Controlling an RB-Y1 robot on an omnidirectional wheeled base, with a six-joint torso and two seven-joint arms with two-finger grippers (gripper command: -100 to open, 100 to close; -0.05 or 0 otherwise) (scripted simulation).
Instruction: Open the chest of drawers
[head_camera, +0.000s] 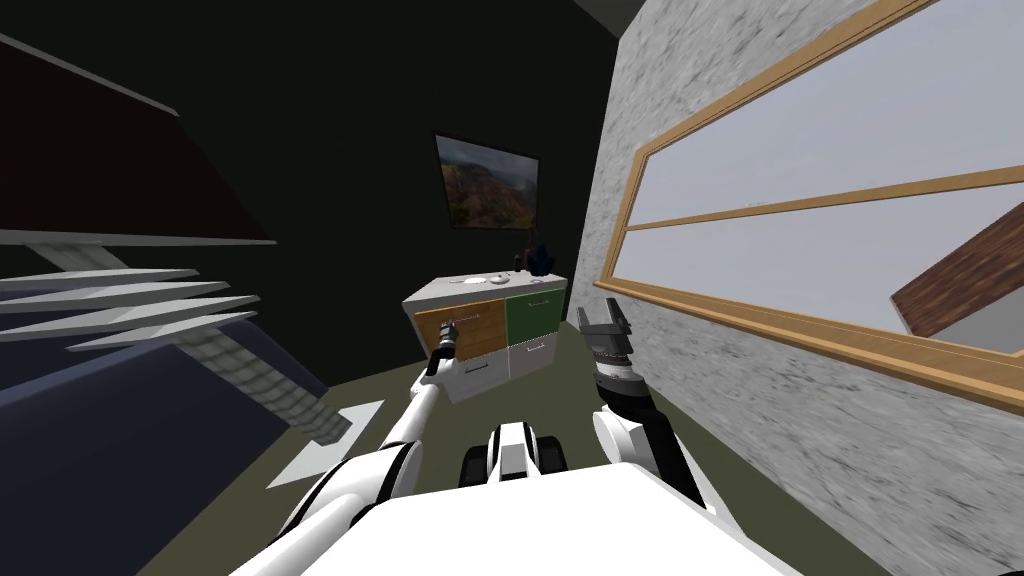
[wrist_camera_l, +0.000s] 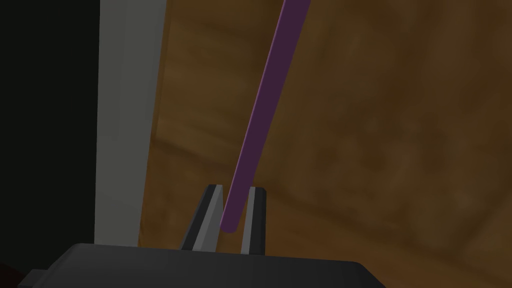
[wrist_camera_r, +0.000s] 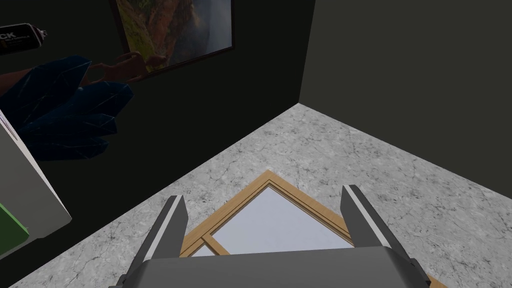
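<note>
Ahead against the dark wall, under a framed picture (head_camera: 487, 183): the chest of drawers (head_camera: 533, 312), with brown, green and grey fronts. At its brown upper drawer front (wrist_camera_l: 375, 125), the left gripper (wrist_camera_l: 236, 189), clamped narrowly on the end of the thin purple handle (wrist_camera_l: 260, 110). Near the windowed stone wall, right of the chest, the right gripper (wrist_camera_r: 265, 197), raised, fingers spread wide apart.
</note>
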